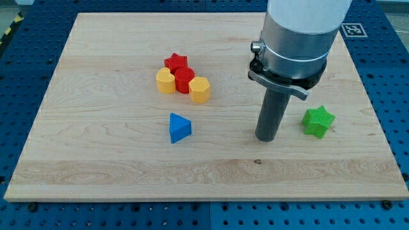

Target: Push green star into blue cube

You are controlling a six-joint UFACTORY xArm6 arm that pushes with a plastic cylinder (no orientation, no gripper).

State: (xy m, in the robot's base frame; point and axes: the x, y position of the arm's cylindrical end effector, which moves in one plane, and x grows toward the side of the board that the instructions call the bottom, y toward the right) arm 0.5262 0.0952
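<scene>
The green star lies on the wooden board at the view's right. My tip rests on the board to the star's left, a short gap apart from it. A blue block, wedge- or triangle-like in shape, lies left of my tip near the board's middle. No other blue block shows. My tip stands between the green star and the blue block.
A tight cluster sits at the upper middle: a red star, a red cylinder, a yellow block and a yellow hexagon-like block. The wooden board's edges border a blue pegboard table.
</scene>
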